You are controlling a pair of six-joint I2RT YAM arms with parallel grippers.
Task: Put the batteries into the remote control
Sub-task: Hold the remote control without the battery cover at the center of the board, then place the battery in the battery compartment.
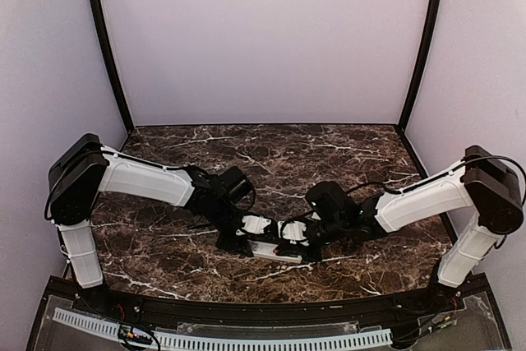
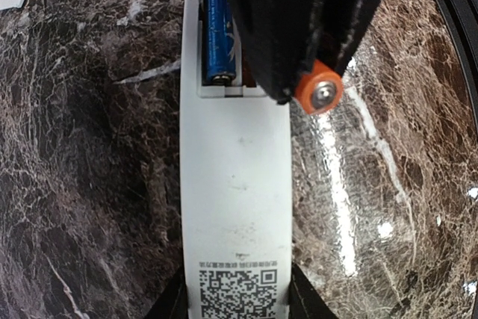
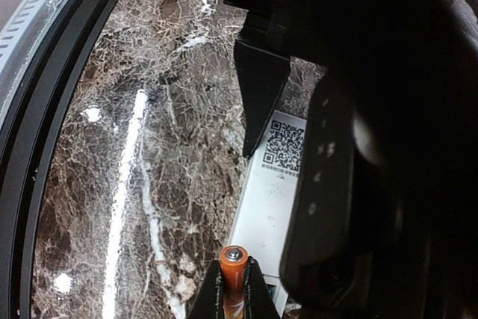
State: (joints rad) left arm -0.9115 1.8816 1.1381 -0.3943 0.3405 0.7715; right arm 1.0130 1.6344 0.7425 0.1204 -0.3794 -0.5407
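Marble table (image 1: 271, 154), lilac walls (image 1: 263, 39); left fingers (image 2: 170, 305) clamp remote (image 2: 235, 184), right fingers (image 3: 210, 302) clamp orange battery (image 3: 232, 265).

The remote control (image 2: 235, 184) bore a QR code (image 2: 237, 293) on its white back, and a line of tiny print (image 2: 237, 261) just above it was too small to read from where I stood.

One high overview; two close wrist views share the remote control (image 2: 235, 184).
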